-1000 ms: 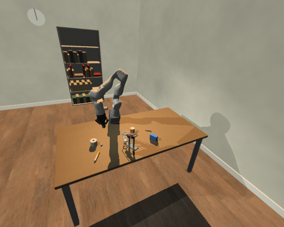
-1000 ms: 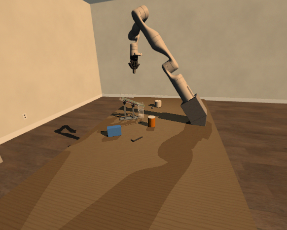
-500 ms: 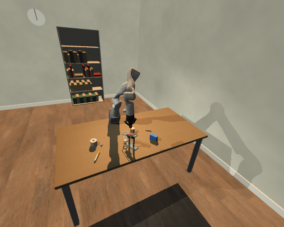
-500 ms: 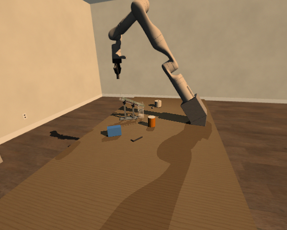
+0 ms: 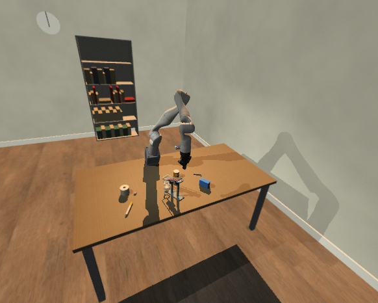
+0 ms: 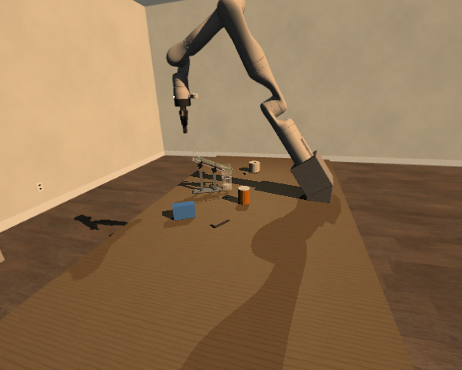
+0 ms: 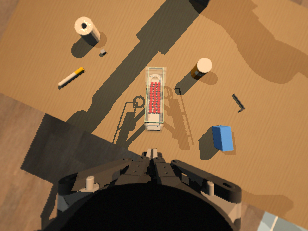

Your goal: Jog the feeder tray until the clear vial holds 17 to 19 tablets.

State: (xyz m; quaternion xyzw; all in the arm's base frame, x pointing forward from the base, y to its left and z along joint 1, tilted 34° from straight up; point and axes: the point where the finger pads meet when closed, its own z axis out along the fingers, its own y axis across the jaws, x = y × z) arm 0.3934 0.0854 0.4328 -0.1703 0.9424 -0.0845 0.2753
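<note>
The feeder tray point(image 5: 173, 181) stands on a thin metal stand near the middle of the table and holds a row of red tablets point(image 7: 154, 96). It slopes down to the clear vial point(image 6: 226, 183), which stands upright on the table under its low end. In the wrist view the vial point(image 7: 156, 77) is hard to make out at the tray's point(image 7: 155, 99) far end. My gripper point(image 5: 184, 165) hangs well above the tray, pointing down, fingers shut and holding nothing. It also shows in the exterior view point(image 6: 184, 128) and the wrist view point(image 7: 152, 155).
An orange can point(image 5: 175, 172) stands close behind the vial. A blue box point(image 5: 204, 183) and a black hex key point(image 5: 197, 175) lie to the tray's right. A tape roll point(image 5: 125, 189), a small grey piece point(image 5: 134, 193) and a pencil point(image 5: 128, 209) lie to the left. The arm's base point(image 5: 152, 156) is at the back.
</note>
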